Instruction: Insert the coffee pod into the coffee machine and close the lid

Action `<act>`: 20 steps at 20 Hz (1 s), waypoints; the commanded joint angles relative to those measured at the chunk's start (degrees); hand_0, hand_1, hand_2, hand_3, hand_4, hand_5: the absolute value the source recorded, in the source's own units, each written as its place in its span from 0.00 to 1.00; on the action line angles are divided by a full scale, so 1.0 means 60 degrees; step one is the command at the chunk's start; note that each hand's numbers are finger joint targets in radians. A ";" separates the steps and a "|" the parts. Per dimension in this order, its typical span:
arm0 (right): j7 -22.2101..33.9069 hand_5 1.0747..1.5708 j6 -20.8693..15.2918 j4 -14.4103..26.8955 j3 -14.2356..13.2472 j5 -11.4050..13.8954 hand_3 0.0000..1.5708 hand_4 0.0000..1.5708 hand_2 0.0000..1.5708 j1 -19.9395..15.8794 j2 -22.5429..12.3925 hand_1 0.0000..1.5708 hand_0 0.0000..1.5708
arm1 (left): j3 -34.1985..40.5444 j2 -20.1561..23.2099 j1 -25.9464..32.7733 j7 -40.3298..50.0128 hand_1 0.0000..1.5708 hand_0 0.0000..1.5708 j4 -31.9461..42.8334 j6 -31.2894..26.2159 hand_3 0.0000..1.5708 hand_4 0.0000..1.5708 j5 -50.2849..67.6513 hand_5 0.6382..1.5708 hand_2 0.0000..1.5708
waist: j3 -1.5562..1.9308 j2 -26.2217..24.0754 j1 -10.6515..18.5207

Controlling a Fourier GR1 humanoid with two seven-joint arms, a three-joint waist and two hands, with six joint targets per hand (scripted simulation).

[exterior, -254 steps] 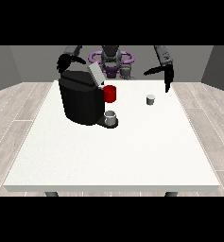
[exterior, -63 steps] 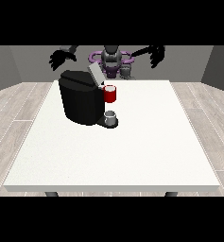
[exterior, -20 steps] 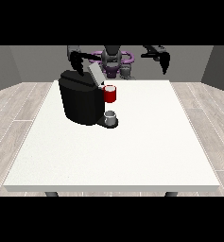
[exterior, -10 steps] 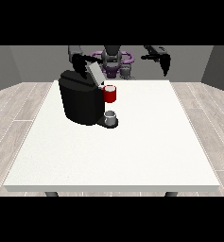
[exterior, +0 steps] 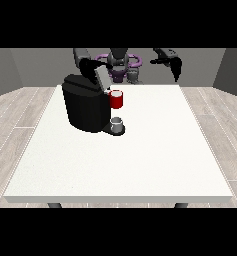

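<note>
Room: grey walls behind, pale wood-plank floor round a large white bench (exterior: 140, 165).
Coffee machine: a black coffee machine (exterior: 85, 106) stands on the far-left part of the bench, well in from the left edge, with a red pod holder (exterior: 117, 99) at its right front.
Cup: a small grey cup (exterior: 117, 123) sits on the machine's base, directly under the red part.
Coffee pod: I cannot pick it out on the bench; whether it already lies in the red holder cannot be told.
Hand at the view's left: it (exterior: 95, 71) is just above the back top of the machine, at the raised lid (exterior: 101, 80); how its fingers lie cannot be told, nor whether it touches the lid.
Hand at the view's right: it (exterior: 173, 64) is held high over the far-right edge, well apart from the machine; its fingers point downward and look relaxed, holding nothing visible.
Step in hand: judging by the hand's place, the lid-closing part of the task.
Next move: probably pressing the lid forward and down until it sits flat on the machine.
Room to move: the near and right parts of the bench offer wide free space; the cup and red holder stand close under the lid's path.
</note>
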 commanded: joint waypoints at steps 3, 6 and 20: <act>0.0080 1.00 0.0289 0.0482 0.0168 0.0156 0.00 0.00 0.00 -0.0006 -0.0006 0.00 0.00 | 0.0331 0.0491 0.0085 0.0417 0.00 0.00 -0.0009 -0.0393 0.00 0.00 0.0546 1.00 0.00 | 0.0034 -0.0057 0.0090; 0.0171 1.00 0.0094 0.0457 0.0443 0.0420 0.00 0.07 0.00 -0.0246 0.0269 0.00 0.00 | -0.0153 -0.0101 0.0305 -0.0184 0.00 0.00 0.0081 0.0389 0.00 0.08 -0.0148 1.00 0.00 | 0.0033 -0.0064 -0.0008; 0.0691 1.00 -0.0217 0.0736 0.0767 0.1127 0.00 0.07 0.00 -0.1390 0.0703 0.00 0.00 | -0.0236 0.0140 0.0043 0.0183 0.00 0.00 0.0042 0.0223 0.00 0.00 0.0160 1.00 0.00 | 0.0034 -0.0482 0.0113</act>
